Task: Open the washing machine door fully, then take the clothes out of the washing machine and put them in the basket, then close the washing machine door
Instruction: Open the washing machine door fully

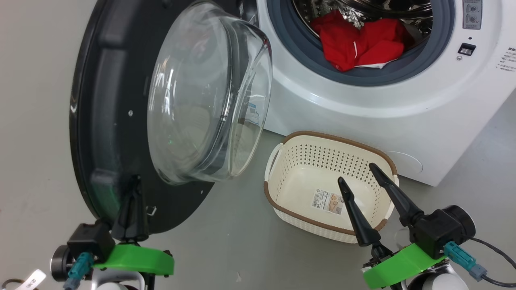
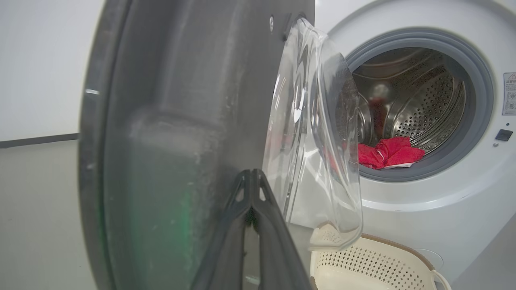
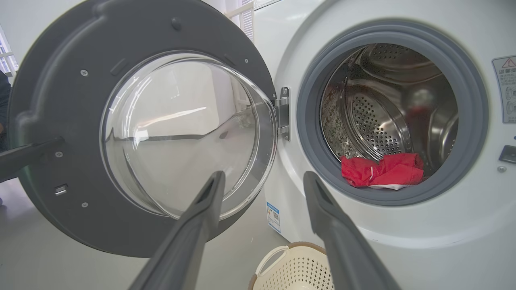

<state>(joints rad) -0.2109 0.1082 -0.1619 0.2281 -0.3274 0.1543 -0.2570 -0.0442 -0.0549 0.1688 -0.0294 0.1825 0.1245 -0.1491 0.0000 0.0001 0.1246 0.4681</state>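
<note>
Left gripper (image 1: 134, 183) had its fingers pinched together, tips against the inside of the wide-open door (image 1: 100, 100). Right gripper (image 1: 357, 172) hung spread over the basket (image 1: 282, 149). Clothes (image 1: 354, 44) sat at the drum's front in the washer (image 1: 363, 108). My worry was that the tips could skid off the slick panel and let the door swing back.

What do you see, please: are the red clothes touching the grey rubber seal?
Touching: the head view shows the red clothes draped over the grey rubber seal.
</note>
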